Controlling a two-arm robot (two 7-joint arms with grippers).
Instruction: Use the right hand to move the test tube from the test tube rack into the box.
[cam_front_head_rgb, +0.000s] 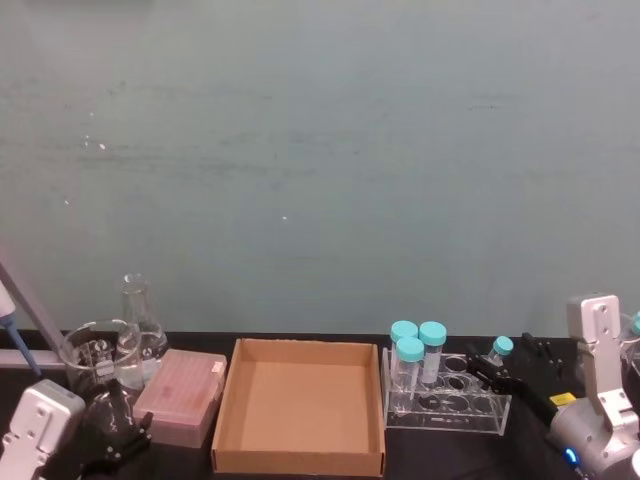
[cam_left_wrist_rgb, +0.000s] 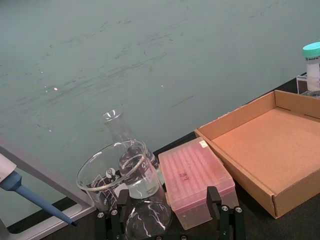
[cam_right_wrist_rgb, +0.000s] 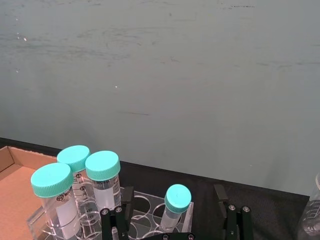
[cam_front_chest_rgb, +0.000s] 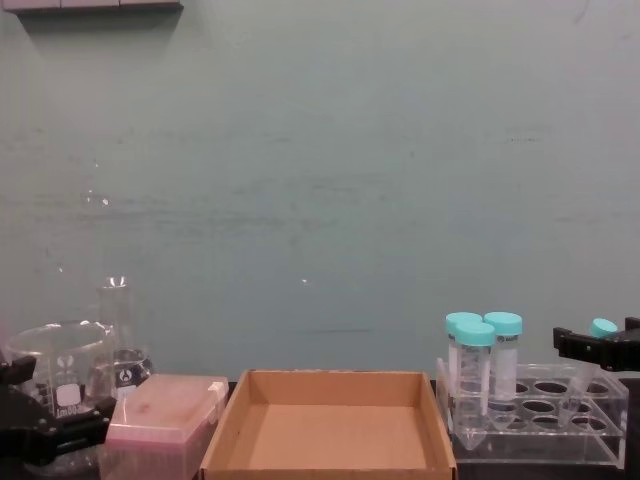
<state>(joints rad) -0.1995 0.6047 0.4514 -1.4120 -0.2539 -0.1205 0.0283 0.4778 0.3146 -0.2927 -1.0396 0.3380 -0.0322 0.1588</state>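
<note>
Black tabletop (cam_right_wrist_rgb: 270, 200); by wrist view, right hand (cam_right_wrist_rgb: 174, 210) open-fingered astride test tube (cam_right_wrist_rgb: 178, 198).

Teal-capped test tube (cam_front_head_rgb: 501, 347), brown box (cam_front_head_rgb: 300, 400), clear rack (cam_front_head_rgb: 450, 425)

a pink box (cam_front_head_rgb: 180, 397) sits beside a glass beaker (cam_front_head_rgb: 95, 352) and flask (cam_front_head_rgb: 140, 318).

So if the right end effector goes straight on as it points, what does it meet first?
Probably the test tube in the test tube rack; its teal cap lies between the right end effector's open fingers, though depth is unclear.
</note>
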